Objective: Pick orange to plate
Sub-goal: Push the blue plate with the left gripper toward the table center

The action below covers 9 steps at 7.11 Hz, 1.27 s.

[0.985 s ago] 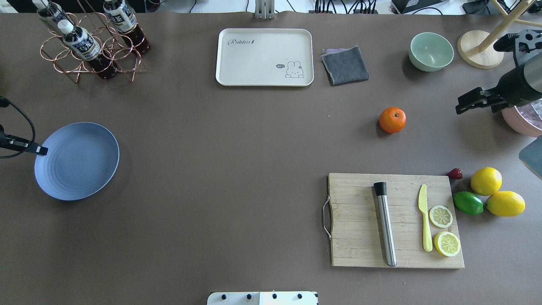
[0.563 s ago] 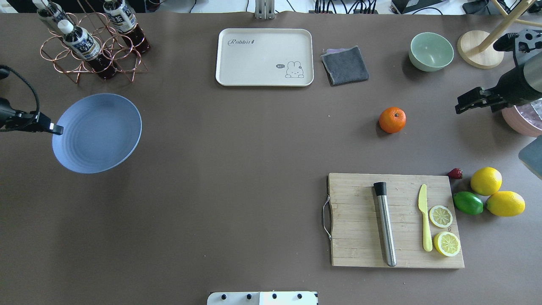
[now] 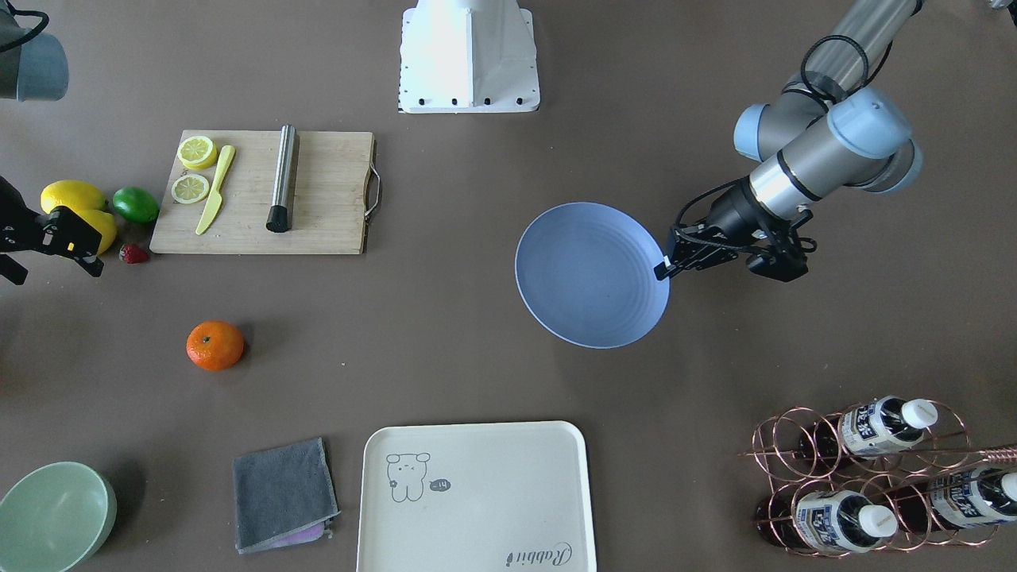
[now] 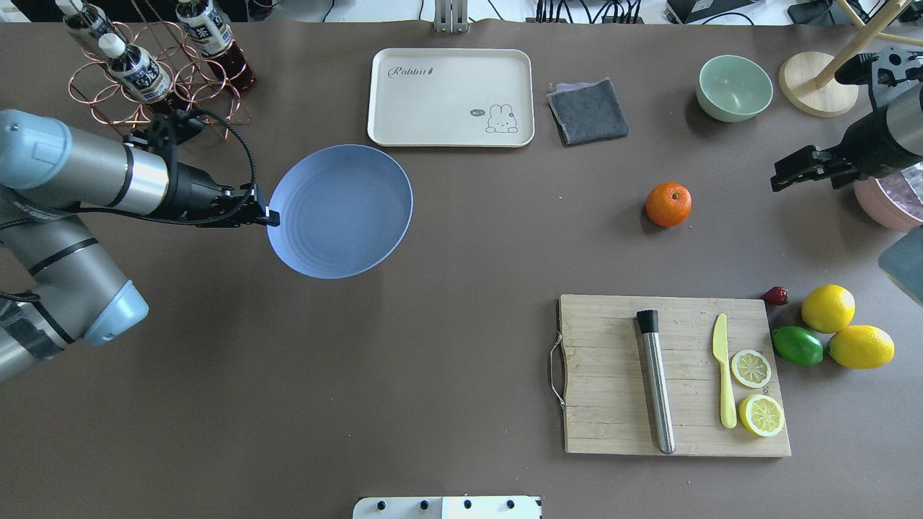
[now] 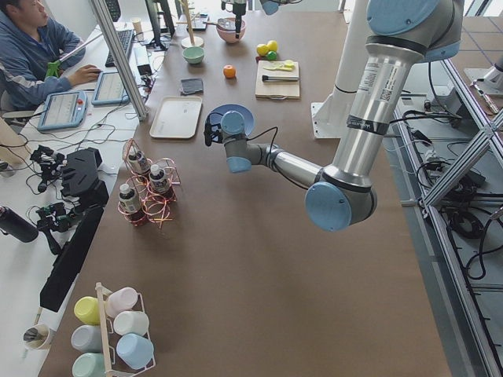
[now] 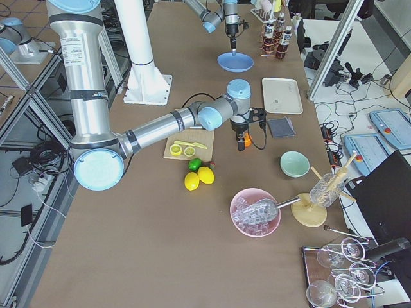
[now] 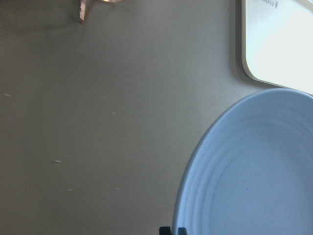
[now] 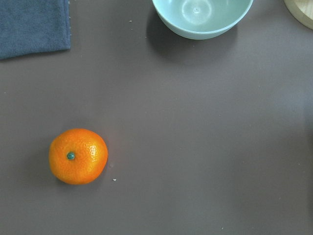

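Plate [image 4: 346,210] — seemingly aloft — pinched by outstretched left gripper [image 4: 272,215].

plate [image 7: 254,171] cropped by left wrist view's edges, white tray cut off at top

Robotics lab — aluminium framing [image 5: 119,59], seated operator [image 5: 27,43]

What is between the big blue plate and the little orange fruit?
Nothing. In the overhead view, only bare brown table lies between the round blue plate and the small orange.
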{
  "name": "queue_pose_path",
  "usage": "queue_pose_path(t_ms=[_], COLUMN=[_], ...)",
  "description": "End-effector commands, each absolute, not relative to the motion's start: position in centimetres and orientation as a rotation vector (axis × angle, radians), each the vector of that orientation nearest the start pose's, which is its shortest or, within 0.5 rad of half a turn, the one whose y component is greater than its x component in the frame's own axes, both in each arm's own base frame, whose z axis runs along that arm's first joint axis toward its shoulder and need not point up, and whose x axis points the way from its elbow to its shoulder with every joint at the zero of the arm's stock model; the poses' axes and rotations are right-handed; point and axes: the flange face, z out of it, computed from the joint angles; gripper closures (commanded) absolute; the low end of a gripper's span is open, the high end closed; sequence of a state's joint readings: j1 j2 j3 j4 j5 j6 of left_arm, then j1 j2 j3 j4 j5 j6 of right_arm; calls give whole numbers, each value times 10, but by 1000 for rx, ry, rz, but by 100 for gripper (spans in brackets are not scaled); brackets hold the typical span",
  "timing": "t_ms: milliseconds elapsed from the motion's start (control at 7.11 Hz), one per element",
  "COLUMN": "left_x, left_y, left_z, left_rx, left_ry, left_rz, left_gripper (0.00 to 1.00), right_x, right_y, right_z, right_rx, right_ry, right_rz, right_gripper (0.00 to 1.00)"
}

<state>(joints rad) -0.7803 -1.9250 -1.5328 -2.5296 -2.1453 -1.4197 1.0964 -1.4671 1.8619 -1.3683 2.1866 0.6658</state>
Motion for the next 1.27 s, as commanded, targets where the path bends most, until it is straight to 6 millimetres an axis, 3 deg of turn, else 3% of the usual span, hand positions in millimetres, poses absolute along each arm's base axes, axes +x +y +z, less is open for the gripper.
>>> queue_pose_path(t_ms=[0,141,563,704,844,985,1126], left_x=[479,500,536,537,532,519,492], left_y=[-487,-474,-440,-439,-441,-454,-473], left_z=[300,296,298,298,301,301,306], left_rx=[113,127,138,142,151,163,181], left_ry=[1221,1205,1189,1187,1183,1184,1182], left_rz=[-203,-201,-174,-176,-176,-193,-180], left_gripper=[100,100,100,60,2,2,2], right_x=[-179,-179,-180,-180,-180,-181,-183], right_y=[-511,-511,-511,-511,-511,-514,-514], right_z=[444,444,446,446,446,445,446], right_rx=[166,166,163,163,162,163,163], right_ry=[-814,-813,-812,-812,-811,-812,-808], right_rz=[-7,-8,-7,-7,-6,-7,-9], right_gripper=[0,0,0,0,0,0,0])
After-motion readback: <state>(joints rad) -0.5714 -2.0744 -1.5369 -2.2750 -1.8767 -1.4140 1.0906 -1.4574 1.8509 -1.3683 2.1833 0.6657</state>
